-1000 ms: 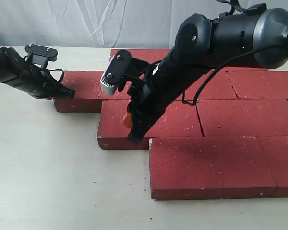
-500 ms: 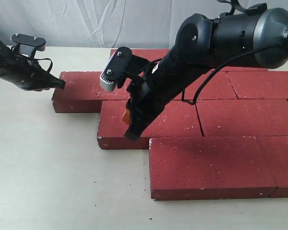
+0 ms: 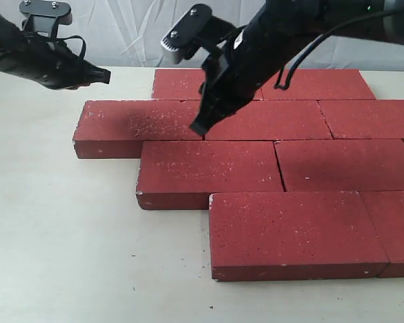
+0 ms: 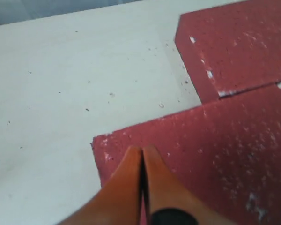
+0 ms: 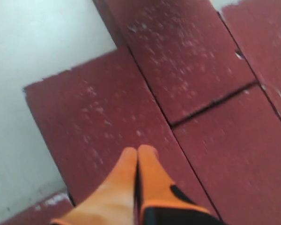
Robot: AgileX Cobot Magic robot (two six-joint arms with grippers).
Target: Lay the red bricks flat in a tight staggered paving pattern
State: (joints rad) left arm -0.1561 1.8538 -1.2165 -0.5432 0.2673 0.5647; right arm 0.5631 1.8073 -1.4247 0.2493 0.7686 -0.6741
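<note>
From where I stood, the red bricks [image 3: 209, 173] lay flat on the pale table [image 3: 60, 229], spreading from its middle out toward 3 o'clock in four offset rows, with neighbours touching along most edges. I counted nine: two in the far row at 12 o'clock, three in the next, two in the third, and two in the nearest row at 5 o'clock, the last of them cut off at the edge of sight. There were two arms. The left gripper [image 3: 102, 76] hung in the air out at 10 o'clock, near the outer end of the second row, its orange fingers pressed together on nothing. The right gripper [image 3: 198, 128] pointed down over the second row, near where its leftmost brick met the next. Its fingers were likewise together and empty, and the tip was well clear of the brick. The paving looked close to finished to me, though one slanted seam [image 3: 280, 168] in the third row gaped a little. I judged that the danger lay in any further nudge. Closed tips pressing on that grainy face could skid rather than push, or turn a brick about its corner. Since the bricks bore on one another, one shove might open a joint elsewhere. A tip coming down on a chipped edge could also catch and tilt a brick.
</note>
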